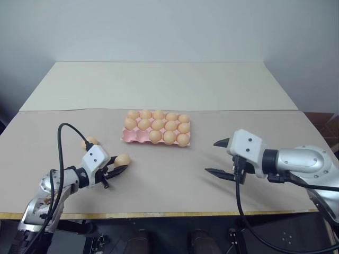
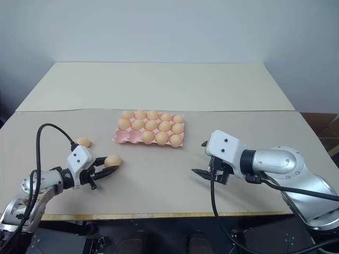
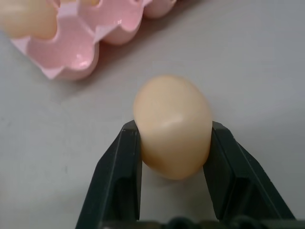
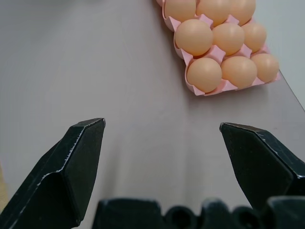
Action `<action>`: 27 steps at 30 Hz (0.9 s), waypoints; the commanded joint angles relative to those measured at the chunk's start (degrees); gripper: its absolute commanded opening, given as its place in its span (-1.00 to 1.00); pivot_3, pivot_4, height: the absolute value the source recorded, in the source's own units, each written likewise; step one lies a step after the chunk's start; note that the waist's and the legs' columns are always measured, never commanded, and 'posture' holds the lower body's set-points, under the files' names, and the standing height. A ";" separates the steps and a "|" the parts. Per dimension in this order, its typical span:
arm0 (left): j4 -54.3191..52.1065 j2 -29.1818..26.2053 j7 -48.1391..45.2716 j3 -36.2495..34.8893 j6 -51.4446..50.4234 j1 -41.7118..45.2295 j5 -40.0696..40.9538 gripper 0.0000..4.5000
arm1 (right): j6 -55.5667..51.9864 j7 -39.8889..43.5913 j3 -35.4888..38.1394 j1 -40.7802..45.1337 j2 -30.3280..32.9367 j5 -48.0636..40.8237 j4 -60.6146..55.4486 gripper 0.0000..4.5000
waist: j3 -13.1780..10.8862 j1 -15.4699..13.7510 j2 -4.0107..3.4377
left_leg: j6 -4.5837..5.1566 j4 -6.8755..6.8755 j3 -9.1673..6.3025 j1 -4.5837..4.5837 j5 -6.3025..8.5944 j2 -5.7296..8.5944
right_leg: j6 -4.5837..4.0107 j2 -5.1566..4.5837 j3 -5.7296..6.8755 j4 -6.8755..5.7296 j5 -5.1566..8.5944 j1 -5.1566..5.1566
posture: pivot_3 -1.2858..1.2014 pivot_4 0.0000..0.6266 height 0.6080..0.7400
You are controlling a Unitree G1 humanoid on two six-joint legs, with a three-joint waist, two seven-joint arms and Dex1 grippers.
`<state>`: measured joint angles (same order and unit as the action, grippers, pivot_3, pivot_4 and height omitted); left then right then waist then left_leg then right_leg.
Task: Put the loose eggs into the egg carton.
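Nearest the robot, the left gripper [image 1: 119, 170] is clamped on 1 loose egg [image 1: 123, 159], its 2 black fingers [image 3: 125, 167] pressing the shell's opposite sides just above the tan table [image 1: 175, 180]. At the right, the right gripper [image 1: 218, 157] hangs over bare tabletop with its jaws spread wide, holding nothing. Just beyond the left gripper, a second loose egg [image 1: 92, 141] lies on the table. Farther off, at mid-table, sits the pink egg carton [image 1: 127, 137], most cups filled with tan-orange eggs; the 2 near-left cups are empty.
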<state>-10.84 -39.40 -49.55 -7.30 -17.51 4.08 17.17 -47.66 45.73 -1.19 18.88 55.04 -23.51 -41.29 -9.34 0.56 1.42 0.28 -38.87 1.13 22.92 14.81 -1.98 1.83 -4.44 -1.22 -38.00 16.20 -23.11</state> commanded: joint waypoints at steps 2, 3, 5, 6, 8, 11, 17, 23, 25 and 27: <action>-1.19 3.61 2.05 -1.26 2.14 7.85 3.34 -0.29 | -0.49 -1.75 0.47 1.45 -0.90 -0.04 -1.50 1.00 | 0.00 -0.51 0.00 | 0.00 -0.09 -0.06 0.04 0.00 0.01 | 0.01 0.00 0.06 -0.01 -0.01 0.03 | 0.03 -0.52 1.00; -0.47 4.27 2.46 -1.15 2.08 9.01 3.38 -0.29 | -0.66 -1.80 0.46 1.55 -1.05 -0.31 -1.83 1.00 | 0.00 -0.62 0.00 | 0.00 -0.10 -0.07 0.03 0.00 0.03 | 0.03 -0.01 0.06 -0.01 -0.02 0.06 | 0.03 -0.52 1.00; 2.64 5.61 3.57 0.22 3.72 12.43 1.42 -0.29 | -0.75 -1.19 1.13 1.35 -0.81 -1.33 -3.35 1.00 | 0.01 -0.65 0.00 | 0.00 -0.10 -0.06 0.03 0.00 0.04 | 0.04 0.00 0.05 0.02 -0.02 0.06 | 0.03 -0.52 1.00; 4.63 6.26 4.22 1.26 4.90 14.41 -0.04 -0.29 | -0.88 -0.87 1.67 1.16 -0.60 -1.96 -4.30 1.00 | 0.01 -0.70 0.00 | 0.00 -0.09 -0.06 0.03 0.00 0.05 | 0.04 0.00 0.04 0.02 -0.02 0.06 | 0.03 -0.52 1.00; 9.08 7.62 5.21 3.47 7.29 18.27 -2.84 -0.29 | -1.39 -0.28 3.13 0.90 -0.12 -3.31 -5.92 1.00 | 0.01 -0.82 0.00 | 0.01 -0.10 -0.10 0.11 0.00 0.05 | 0.04 0.04 0.08 0.02 -0.02 0.01 | 0.03 -0.52 1.00; 15.57 9.13 6.70 5.95 11.72 22.17 -6.84 -0.29 | -2.44 -0.80 4.71 0.71 0.49 -4.46 -7.19 1.00 | 0.01 -0.85 0.01 | 0.01 -0.12 -0.11 0.14 0.00 0.07 | 0.04 0.02 0.10 0.03 -0.02 0.01 | 0.03 -0.52 1.00; 25.37 12.95 7.39 7.70 17.88 27.69 -9.09 -0.29 | -4.75 -2.21 7.19 -1.50 1.71 -5.43 -9.46 1.00 | 0.01 -1.08 0.01 | 0.02 -0.14 -0.15 0.20 -0.01 0.08 | 0.05 0.02 0.17 0.02 -0.03 0.00 | 0.03 -0.52 1.00; 27.98 13.62 4.56 8.69 21.20 28.58 -9.00 0.21 | -6.54 -3.76 8.81 -2.56 2.28 -5.72 -10.50 1.00 | 0.01 -1.06 0.01 | 0.01 -0.18 -0.15 0.24 -0.01 0.09 | 0.05 0.01 0.17 0.01 -0.03 -0.03 | 0.03 -0.52 1.00; 27.95 14.03 5.94 8.32 21.67 28.49 -9.61 0.50 | -6.80 -4.00 9.16 -2.77 2.29 -5.96 -10.65 1.00 | 0.01 -1.07 0.01 | 0.02 -0.18 -0.17 0.23 -0.01 0.08 | 0.05 0.02 0.19 0.01 -0.03 -0.03 | 0.03 -0.52 1.00; 28.20 14.15 6.69 8.08 22.24 28.67 -9.91 0.64 | -6.92 -4.06 9.29 -2.81 2.25 -6.14 -10.71 1.00 | 0.01 -1.11 0.01 | 0.02 -0.18 -0.18 0.24 -0.01 0.09 | 0.05 0.01 0.19 0.01 -0.03 -0.02 | 0.03 -0.52 1.00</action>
<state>18.02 -25.29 -43.76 1.42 3.08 31.71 7.43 -54.36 42.21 5.63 15.80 56.72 -28.56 -50.15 -9.33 -0.54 1.43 0.30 -39.06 0.95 23.16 14.80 -1.89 1.88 -4.43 -1.02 -37.99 16.17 -23.12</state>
